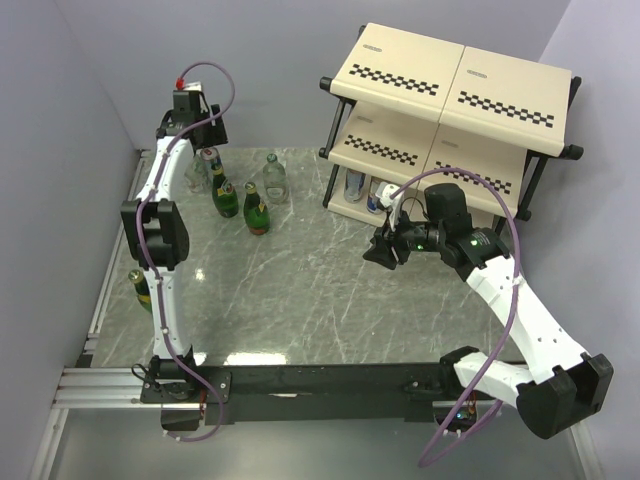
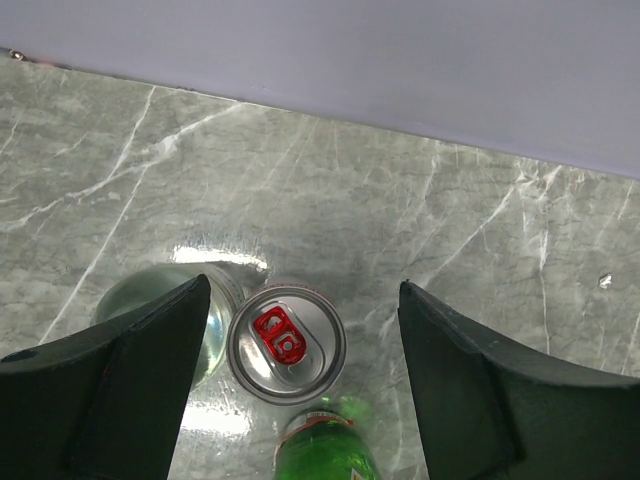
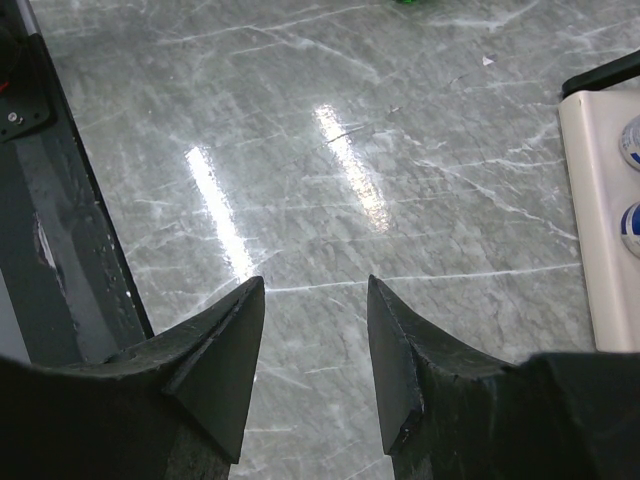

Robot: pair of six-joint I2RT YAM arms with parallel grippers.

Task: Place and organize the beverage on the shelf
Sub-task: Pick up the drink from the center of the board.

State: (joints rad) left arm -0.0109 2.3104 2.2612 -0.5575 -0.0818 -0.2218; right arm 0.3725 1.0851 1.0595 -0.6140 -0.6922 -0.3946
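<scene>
My left gripper (image 1: 208, 138) is open at the back left, high above a slim silver can with a red tab (image 2: 287, 343); the can also shows in the top view (image 1: 210, 160). In the left wrist view the gripper (image 2: 304, 290) straddles the can from above, with a clear bottle (image 2: 218, 305) beside the left finger and a green bottle (image 2: 325, 450) below. Two green bottles (image 1: 225, 196) (image 1: 257, 209) and a clear bottle (image 1: 275, 178) stand nearby. Two cans (image 1: 354, 183) (image 1: 380, 196) stand on the shelf's (image 1: 455, 75) lowest board. My right gripper (image 1: 382, 250) (image 3: 315, 285) is open and empty.
A third green bottle (image 1: 140, 286) sits at the table's left edge, behind my left arm. The shelf's lowest board (image 3: 590, 200) shows at the right of the right wrist view. A black rail (image 1: 330, 380) runs along the near edge. Grey walls close the back and left.
</scene>
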